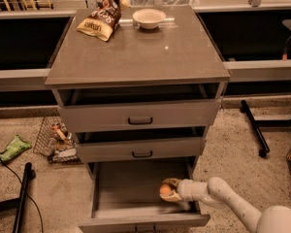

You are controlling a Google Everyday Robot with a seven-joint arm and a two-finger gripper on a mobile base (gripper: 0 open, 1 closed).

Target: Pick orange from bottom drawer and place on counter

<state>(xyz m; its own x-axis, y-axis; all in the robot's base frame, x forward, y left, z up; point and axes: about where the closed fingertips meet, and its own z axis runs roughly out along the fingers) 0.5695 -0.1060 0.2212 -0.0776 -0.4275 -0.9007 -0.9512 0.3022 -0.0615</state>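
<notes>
The bottom drawer [131, 193] is pulled open below two shallower grey drawers. Inside it, at the right, is the orange [165, 191]. My gripper [168, 190] reaches into the drawer from the right on a white arm, and its fingers are closed around the orange, above the drawer floor. The counter [136, 52] is the grey-brown top of the cabinet, well above the gripper.
A snack bag [101, 19] and a pale bowl [149, 17] sit at the back of the counter. A wire basket [56, 140] and a green packet [12, 148] lie on the floor at left. A black stand leg [254, 130] is at right.
</notes>
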